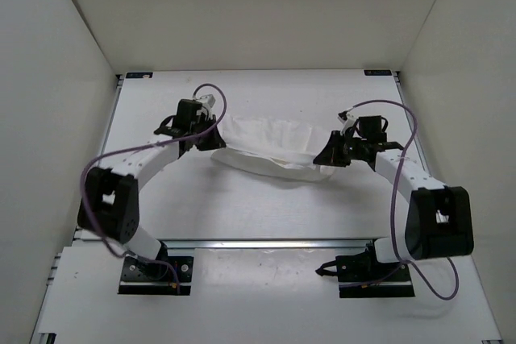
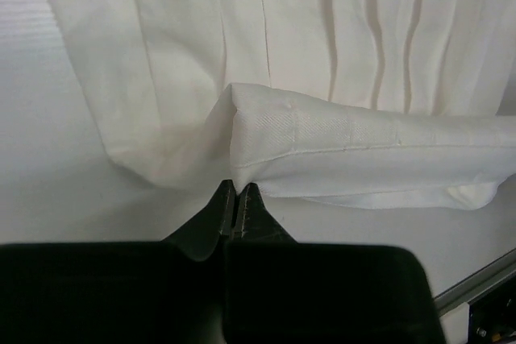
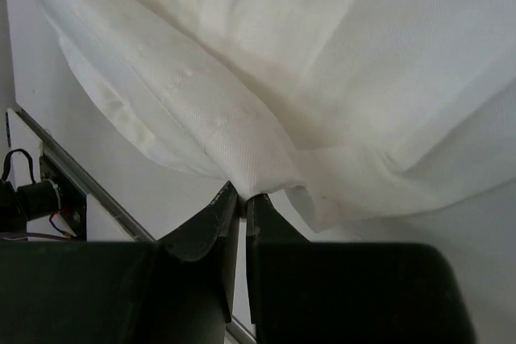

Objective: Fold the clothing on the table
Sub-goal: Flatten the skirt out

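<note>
Presently my left gripper [image 2: 238, 192] is pinched tight on the clothing [image 1: 270, 147]. Its two black fingertips are pressed together, with a folded, stitched corner of the white cloth caught between them. In the left wrist view that corner sits at 12 o'clock from the tips. A hemmed band runs off toward 3 o'clock, and pleated folds lie beyond it.

My right gripper [image 3: 242, 199] is likewise closed down to a sliver, and it grips a bunched edge of the same cloth. From its tips the fabric fans up and out toward 12 and 2 o'clock.

From above, the clothing is strung between my two grippers as a long rumpled band, a little toward 12 o'clock from the middle of the table [image 1: 242, 211]. The left gripper is at its 9 o'clock end and the right gripper at its 3 o'clock end. The lower edge of the band bows toward 6 o'clock. I cannot tell whether the sagging middle touches the tabletop.
</note>
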`<state>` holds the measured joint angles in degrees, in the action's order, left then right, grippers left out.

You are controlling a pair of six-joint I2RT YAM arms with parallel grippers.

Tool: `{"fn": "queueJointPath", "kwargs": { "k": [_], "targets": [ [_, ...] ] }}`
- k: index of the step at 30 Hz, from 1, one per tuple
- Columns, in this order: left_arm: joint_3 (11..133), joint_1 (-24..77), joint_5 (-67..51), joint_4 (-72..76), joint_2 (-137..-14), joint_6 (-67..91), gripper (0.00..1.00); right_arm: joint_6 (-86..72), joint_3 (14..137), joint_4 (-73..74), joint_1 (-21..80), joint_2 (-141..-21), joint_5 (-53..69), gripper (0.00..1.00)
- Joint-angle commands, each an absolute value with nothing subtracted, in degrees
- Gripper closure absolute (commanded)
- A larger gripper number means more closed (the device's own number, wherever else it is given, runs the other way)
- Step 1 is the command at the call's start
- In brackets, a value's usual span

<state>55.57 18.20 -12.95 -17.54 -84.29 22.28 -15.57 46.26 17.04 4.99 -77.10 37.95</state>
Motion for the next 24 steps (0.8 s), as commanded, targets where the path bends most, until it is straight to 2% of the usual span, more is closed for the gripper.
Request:
{"fn": "queueJointPath", "kwargs": {
  "k": [1,5,8,16,21,24],
  "targets": [
    [64.5,17.7,-12.5,-16.8,-92.2,20.8,1.0,-16.3,48.2,13.6,4.0,-81.7,36.9,1.0],
    [77.0,19.6,-11.5,-20.4,-103.2,19.5,1.0,-16.4,49.1,12.6,3.7,-82.4,35.5,1.0],
    [81.7,19.4,-11.8,-20.0,-107.1,19.7,1.0,-15.9,53.0,14.2,1.9,-84.8,34.9,1.0],
    [89.5,16.3,-8.9,-17.0,-112.5,23.0,1.0,-17.5,74.4,14.1,-2.7,-96.7,33.7,1.0],
    [86.4,17.0,-9.7,-16.5,-111.2,21.2,1.0,-16.2,79.1,16.7,-0.8,-100.1,34.6,1.0],
    [81.1,17.3,-7.7,-16.2,-105.2,20.7,1.0,-15.1,74.8,17.1,1.9,-97.5,31.6,1.0]
  ]
}}
